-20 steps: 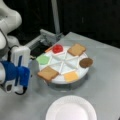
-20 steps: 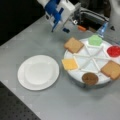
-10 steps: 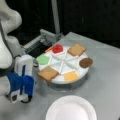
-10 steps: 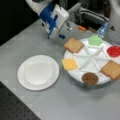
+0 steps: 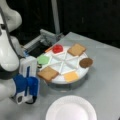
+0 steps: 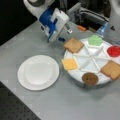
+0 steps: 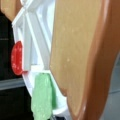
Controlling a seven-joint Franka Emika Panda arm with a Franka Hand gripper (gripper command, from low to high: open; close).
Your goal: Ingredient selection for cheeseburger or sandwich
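Toast square at the divided tray edge nearest the gripper looks light, stiff, thin; edge grip suits. Jaws are fully open.

Both front views look down from adjacent sides onto one counter, sharing the divided tray. The wrist view sits very near the tray.

Both front views are soft and blurred, blocky at edges. Even overhead light brightens the grey matte tabletop while the backdrop toward twelve o'clock stays nearly black. The white round paper plate glares slightly. A faint shadow sits under the white round divided tray, toward six o'clock. The wrist view is only slightly soft.
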